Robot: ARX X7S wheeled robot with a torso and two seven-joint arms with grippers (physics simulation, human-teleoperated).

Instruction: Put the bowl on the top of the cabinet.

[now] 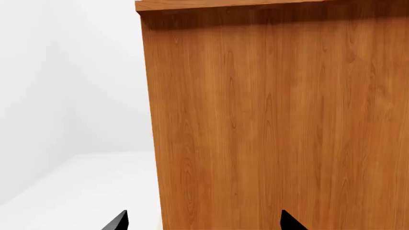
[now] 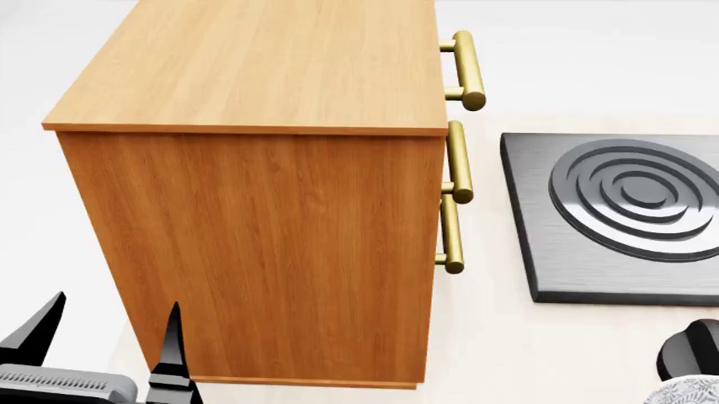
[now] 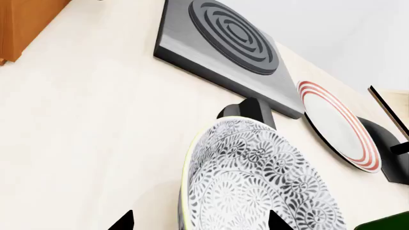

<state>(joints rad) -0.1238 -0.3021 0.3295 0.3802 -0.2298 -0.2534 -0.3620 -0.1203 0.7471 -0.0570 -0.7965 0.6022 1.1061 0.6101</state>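
At 5 o'clock in head view, bowl [image 2: 695, 392] on counter, well apart from cabinet [image 2: 269, 67]. Likely rigid, glazed-slick, breakable; pinch rim. Right gripper [image 3: 199, 221] open, straddling bowl; left gripper [image 1: 203, 223] open, empty.

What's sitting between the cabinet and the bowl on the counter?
Mostly bare counter. In the right wrist view, pale surface runs from the cabinet to the bowl; the dark stove plate sits off to one side.

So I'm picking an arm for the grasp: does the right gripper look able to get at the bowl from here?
Probably yes. In the right wrist view the bowl sits right ahead of the right gripper, whose open fingertips frame it with nothing between. The cabinet stands well off to the side.
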